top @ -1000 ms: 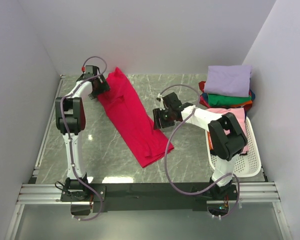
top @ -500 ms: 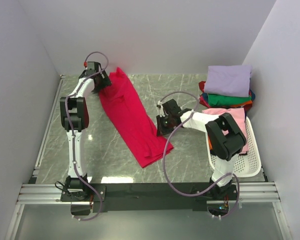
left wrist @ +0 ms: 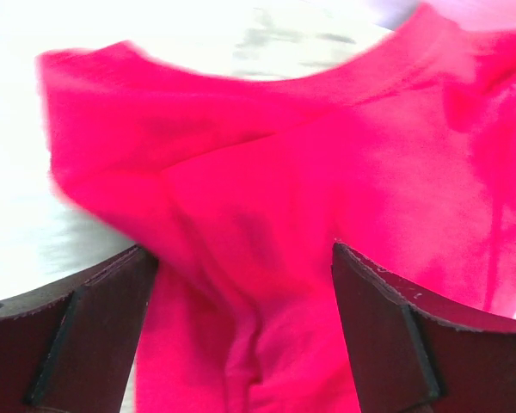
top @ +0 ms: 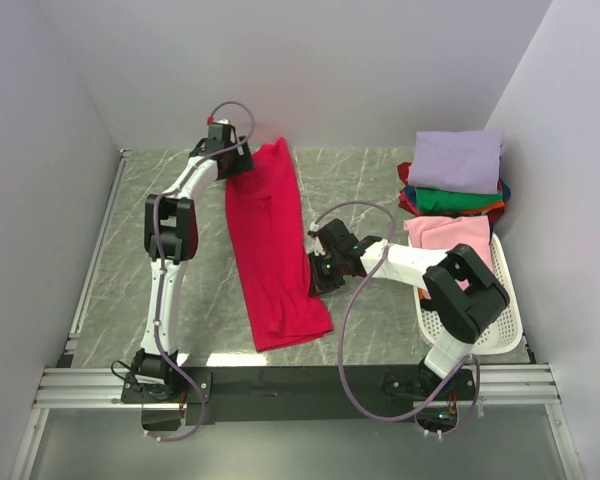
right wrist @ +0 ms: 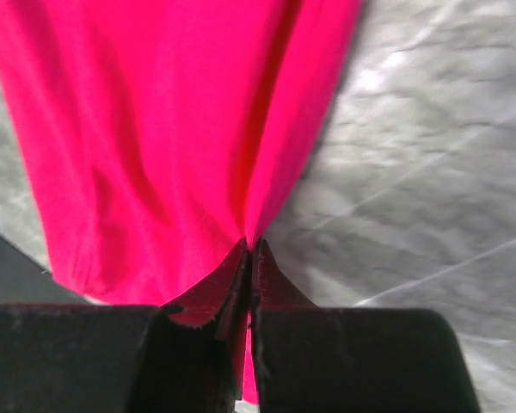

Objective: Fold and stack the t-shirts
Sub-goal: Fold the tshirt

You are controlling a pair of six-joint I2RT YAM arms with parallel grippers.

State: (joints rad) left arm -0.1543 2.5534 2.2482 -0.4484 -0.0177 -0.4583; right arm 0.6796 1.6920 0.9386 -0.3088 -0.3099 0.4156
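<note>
- Cloth first: the crimson t-shirt (top: 270,240) lies on the marble table (top: 380,180) as one long narrow strip. Its long axis runs from the far side toward our bases, leaning slightly right at the near end.
- The left gripper (top: 235,160) sits at the far end of that strip, on its left corner. In its wrist view the fingers (left wrist: 95,335) stand apart, with red cloth bunched in the gap and touching both. They are not pinching it.
- The right gripper (right wrist: 251,245) is on the strip's right edge, past the middle toward the near end. Its jaws are closed together on a thin fold of the red cloth.
- So we have the shirt toward both ends of its long axis, and we judge the next fold must go across that axis, one end carried over the other.
- The folded pile, with the lavender t-shirt (top: 455,158) on top, sits far right, well apart from the strip. Our right arm is the nearer one for the carry there.
</note>
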